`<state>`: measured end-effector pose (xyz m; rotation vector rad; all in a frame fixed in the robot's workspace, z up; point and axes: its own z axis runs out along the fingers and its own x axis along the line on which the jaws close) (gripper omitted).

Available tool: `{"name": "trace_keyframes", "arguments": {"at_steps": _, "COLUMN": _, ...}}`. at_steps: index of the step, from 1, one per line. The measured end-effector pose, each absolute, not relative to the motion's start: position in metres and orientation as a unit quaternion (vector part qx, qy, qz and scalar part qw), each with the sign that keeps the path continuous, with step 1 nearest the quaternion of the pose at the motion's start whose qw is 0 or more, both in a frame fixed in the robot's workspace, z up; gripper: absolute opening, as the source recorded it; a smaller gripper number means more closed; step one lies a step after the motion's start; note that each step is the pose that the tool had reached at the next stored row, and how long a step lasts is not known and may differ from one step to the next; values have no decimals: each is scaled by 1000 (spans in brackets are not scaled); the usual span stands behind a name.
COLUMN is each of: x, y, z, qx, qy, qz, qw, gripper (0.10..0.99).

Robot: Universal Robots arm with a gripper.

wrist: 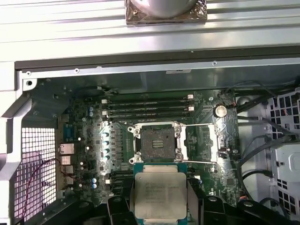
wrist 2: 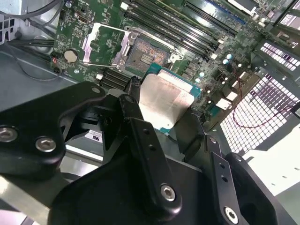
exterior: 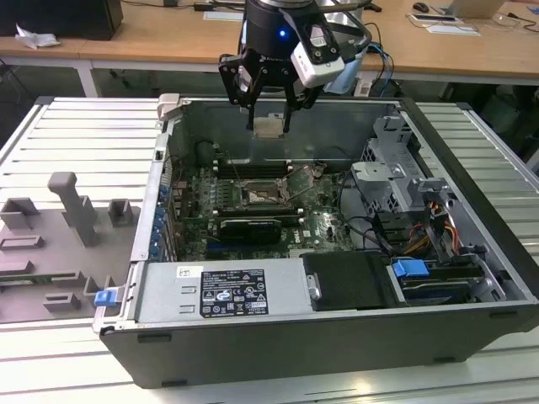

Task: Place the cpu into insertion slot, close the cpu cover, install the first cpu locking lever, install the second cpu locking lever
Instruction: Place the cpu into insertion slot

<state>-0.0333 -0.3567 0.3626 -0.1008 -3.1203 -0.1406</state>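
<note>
The open computer case lay on the slatted worktop with a green board inside it. On that board the insertion slot sat bare, and the cpu cover was swung back beside it. The hand hung above the case, its 2 fingers closed narrowly on the edges of the cpu, clear of the slot. The exterior view showed grey fixtures on the worktop. Both wrist views showed the cpu's metal top.
</note>
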Motion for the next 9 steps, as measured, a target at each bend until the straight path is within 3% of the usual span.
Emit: {"name": "trace_keyframes", "arguments": {"at_steps": 9, "x": -34, "y": -357, "z": 363, "qx": -45, "qy": -998, "qz": -45, "qw": 8, "gripper": 537}}
